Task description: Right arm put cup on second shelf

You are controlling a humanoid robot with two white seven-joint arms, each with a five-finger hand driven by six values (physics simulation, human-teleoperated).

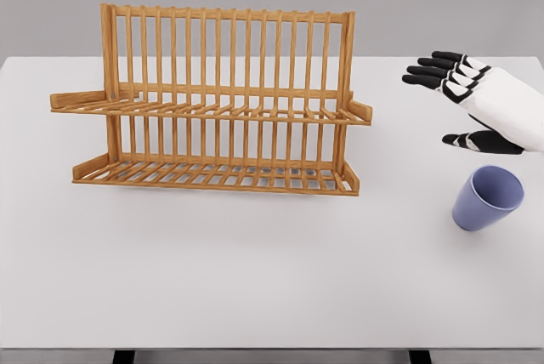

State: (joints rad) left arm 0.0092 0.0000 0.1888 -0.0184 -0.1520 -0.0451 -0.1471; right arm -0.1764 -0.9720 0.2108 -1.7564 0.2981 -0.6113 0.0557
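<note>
Nearest the camera, the white table [255, 296] presents a bare surface along its near edge, with two dark supports just visible beneath that edge.

Moving farther in, on the right side of the table, the cup [486, 197] rests on the surface. It is blue-purple and leans, its open mouth turned up and toward the right; the interior is visible. It stands well apart from the rack, to the right of it and slightly nearer than the rack's lower tier.

Just beyond and above the cup, the right hand [467, 100] enters from the right edge on a white forearm. Its fingers [433, 71] are dark, extended and spread, pointing left; the thumb [480, 140] sits lower, separated from the fingers. The hand grips nothing. It appears to hover over the table clear of the cup, though from this single angle its height above the surface cannot be confirmed.

Farther in and left of centre stands the wooden dish rack [212, 100], upright on the table. It has two slatted tiers: a lower shelf [212, 175] near the table surface and an upper shelf [212, 110] above it, with a row of vertical slats rising behind. Both shelves carry nothing.

Behind the table is a plain grey backdrop.
</note>
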